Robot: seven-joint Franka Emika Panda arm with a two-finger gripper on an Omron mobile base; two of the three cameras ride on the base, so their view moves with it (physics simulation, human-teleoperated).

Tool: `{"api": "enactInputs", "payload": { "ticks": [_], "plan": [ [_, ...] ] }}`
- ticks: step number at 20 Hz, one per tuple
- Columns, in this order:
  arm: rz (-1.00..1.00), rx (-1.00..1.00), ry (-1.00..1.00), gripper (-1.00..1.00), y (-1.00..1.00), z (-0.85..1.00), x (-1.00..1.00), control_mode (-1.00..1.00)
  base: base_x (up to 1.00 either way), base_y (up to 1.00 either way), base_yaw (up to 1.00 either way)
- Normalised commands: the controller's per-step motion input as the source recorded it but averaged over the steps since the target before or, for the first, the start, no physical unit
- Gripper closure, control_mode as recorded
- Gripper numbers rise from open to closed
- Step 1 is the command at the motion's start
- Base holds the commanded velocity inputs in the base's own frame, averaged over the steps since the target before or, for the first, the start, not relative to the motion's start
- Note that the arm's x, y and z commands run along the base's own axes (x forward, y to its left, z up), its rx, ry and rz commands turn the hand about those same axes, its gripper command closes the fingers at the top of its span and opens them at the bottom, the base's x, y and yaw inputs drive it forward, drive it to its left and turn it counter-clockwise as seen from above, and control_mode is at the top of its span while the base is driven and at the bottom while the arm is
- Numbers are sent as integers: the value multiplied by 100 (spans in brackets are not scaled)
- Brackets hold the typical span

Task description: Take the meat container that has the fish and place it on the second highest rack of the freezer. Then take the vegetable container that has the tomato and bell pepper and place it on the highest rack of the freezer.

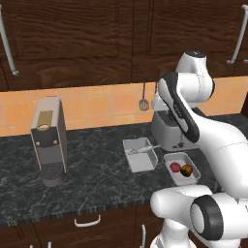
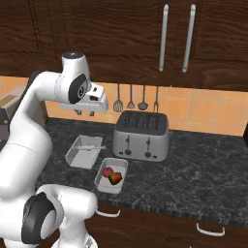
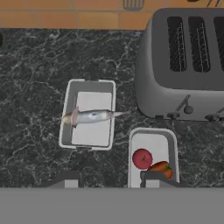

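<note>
On the dark marbled surface, largest first:
Surface point(image 1: 97, 184): black stone with pale veins, running below an orange tiled wall and dark wood cabinets.
Toaster point(image 2: 141, 135): grey, four slots, against the wall, just behind the two trays.
Coffee machine point(image 1: 48, 140): tall grey box at the left, well apart from the trays.
Fish tray point(image 3: 89, 113): shallow grey rectangle with a white floor, left of the toaster's front.
Vegetable tray point(image 3: 153, 151): same kind, a little smaller, nearer the front edge and just beside the fish tray.
Fish point(image 3: 92, 116): slender, silvery grey, lying across its tray with the tail poking over the rim toward the toaster.
Pincer point(image 2: 85, 112): high above the trays, pointing down, tips apart and holding nothing.
Tomato point(image 3: 142, 159): round, red, inside the vegetable tray.
Pepper point(image 3: 161, 168): orange-red with dark green patches, touching the tomato.
</note>
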Motion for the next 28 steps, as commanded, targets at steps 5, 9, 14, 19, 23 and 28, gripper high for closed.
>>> {"api": "enactInputs", "payload": {
  "ticks": [5, 9, 14, 19, 23, 28],
  "plan": [
    [-10, 0, 12, -100, -4, -41, -18, -100, 0, 0, 0],
    [-47, 0, 33, -100, 46, -100, 6, -100, 0, 0, 0],
    [-54, 0, 35, -100, 88, -100, 5, -100, 0, 0, 0],
    [-34, 4, 37, -100, 13, -100, 18, -100, 0, 0, 0],
    [-22, 6, 11, -100, 0, -73, 42, -100, 0, 0, 0],
    [-6, 0, 3, -100, 0, -51, 37, -100, 0, 0, 0]
  ]
}}
